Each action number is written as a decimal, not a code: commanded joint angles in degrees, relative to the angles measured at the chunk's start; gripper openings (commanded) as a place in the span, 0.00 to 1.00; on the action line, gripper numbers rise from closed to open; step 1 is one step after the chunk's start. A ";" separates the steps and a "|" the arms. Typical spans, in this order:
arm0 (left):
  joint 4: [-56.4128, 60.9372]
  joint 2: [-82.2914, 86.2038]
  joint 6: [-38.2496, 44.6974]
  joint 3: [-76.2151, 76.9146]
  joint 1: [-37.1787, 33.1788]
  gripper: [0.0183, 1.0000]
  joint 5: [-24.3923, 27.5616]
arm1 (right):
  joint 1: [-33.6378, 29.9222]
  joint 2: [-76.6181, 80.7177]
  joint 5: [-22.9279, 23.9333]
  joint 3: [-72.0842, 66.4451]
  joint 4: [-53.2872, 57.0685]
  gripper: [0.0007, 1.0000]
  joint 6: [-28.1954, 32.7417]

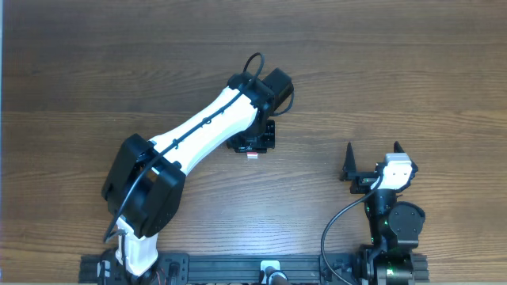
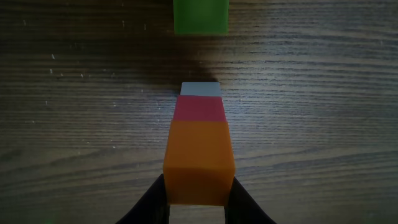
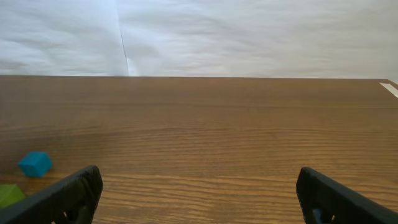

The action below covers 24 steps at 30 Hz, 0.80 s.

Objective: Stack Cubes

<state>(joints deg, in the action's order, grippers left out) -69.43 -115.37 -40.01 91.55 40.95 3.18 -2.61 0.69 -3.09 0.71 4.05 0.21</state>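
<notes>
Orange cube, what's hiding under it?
The left gripper holds the orange cube in its jaws. Under it a red cube peeks out, and below that a pale grey cube. Their tops are covered, so whether they touch cannot be seen.

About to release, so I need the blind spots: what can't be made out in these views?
Top view: the white left arm covers the cube stack, bar a sliver.
Left wrist view: the matte orange cube, in the left tool, hides its seating on the matte red cube; the matte green cube is cut by the edge.
Right wrist view: a green cube, edge-cut too.
</notes>
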 commanded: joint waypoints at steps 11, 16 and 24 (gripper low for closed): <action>-0.04 -0.70 1.07 0.66 -0.33 0.33 0.39 | -0.35 -0.37 -0.31 -0.42 0.00 0.99 0.09; -0.02 -0.70 1.07 0.66 -0.31 0.40 0.39 | -0.35 -0.37 -0.28 -0.42 0.02 0.99 0.09; 2.32 0.48 1.73 0.72 -0.92 1.00 0.13 | -0.35 -0.37 -0.31 -0.42 0.00 0.99 0.09</action>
<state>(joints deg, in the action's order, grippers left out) -67.83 -115.37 -39.42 91.57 40.86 3.20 -2.61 0.69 -3.09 0.71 4.05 0.21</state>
